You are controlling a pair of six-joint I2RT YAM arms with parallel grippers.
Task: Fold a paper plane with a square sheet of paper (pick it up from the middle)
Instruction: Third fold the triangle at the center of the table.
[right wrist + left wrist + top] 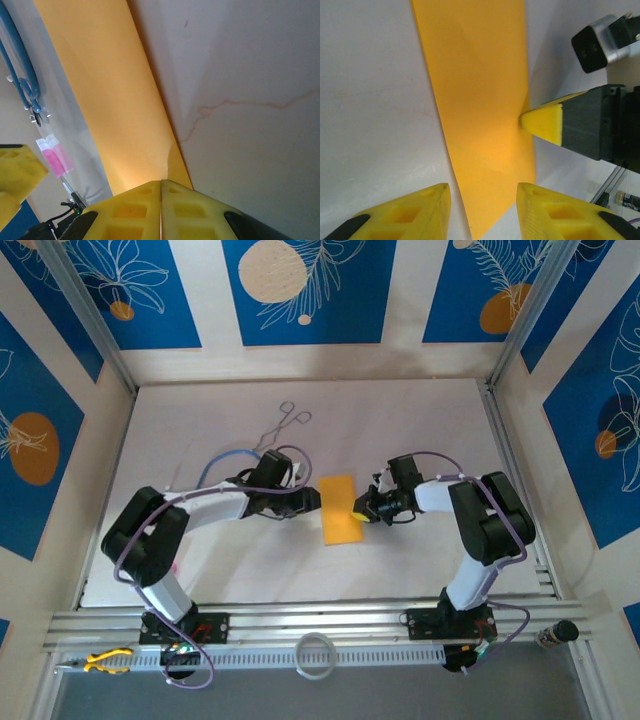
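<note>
The square sheet of paper (pixel 339 508) lies mid-table as a long orange-yellow rectangle, folded double. My right gripper (pixel 362 510) is shut on its right edge; in the right wrist view the jaws (pixel 161 184) meet with the sheet (pixel 110 100) pinched and a small crease running from the tips. My left gripper (pixel 308 498) is at the sheet's left side, open. In the left wrist view its fingers (pixel 481 197) straddle the sheet's near corner (pixel 480 100) without touching it, and the right gripper's yellow tip (pixel 542 122) presses the far edge. The paper plane is not made yet.
Metal forceps (pixel 287 425) and a blue cable (pixel 215 462) lie behind the left arm. A small pink slip (pixel 55 155) shows past the sheet. A white tape ring (pixel 316 653) and yellow pliers (pixel 105 662) rest on the front rail.
</note>
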